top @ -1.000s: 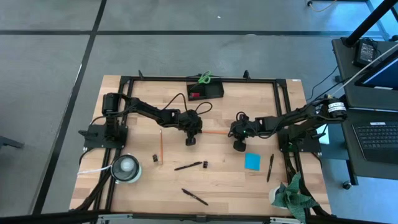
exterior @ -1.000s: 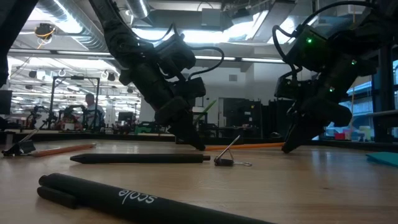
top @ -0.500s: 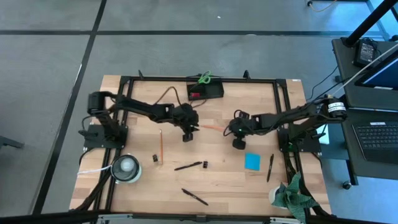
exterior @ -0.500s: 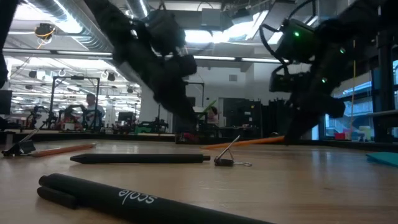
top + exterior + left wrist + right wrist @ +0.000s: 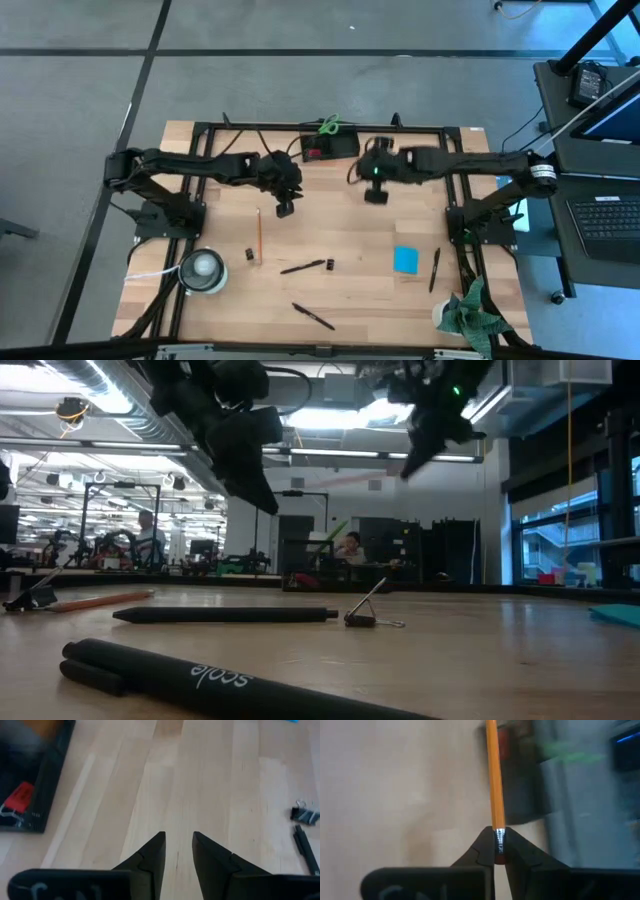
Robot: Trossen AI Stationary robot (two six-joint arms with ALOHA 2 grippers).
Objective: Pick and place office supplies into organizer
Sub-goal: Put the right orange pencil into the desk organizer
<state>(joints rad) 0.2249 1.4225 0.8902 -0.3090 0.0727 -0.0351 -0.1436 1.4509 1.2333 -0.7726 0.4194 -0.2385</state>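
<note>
My right tool (image 5: 495,851) is clenched on an orange pencil (image 5: 493,780), gripping it at the ferrule end so the shaft runs straight ahead of the fingers toward the organizer (image 5: 330,146). That tray lies beside and below the pencil's shaft, and the right arm is clearly the nearer one. I judge the coming move depends on lining that long axis up over a compartment. My left tool (image 5: 178,851) hangs released and empty above bare worktop (image 5: 400,215). Left on the worktop I count one more pencil (image 5: 258,236), three black pens, one blue note pad (image 5: 406,259) and two small clips.
</note>
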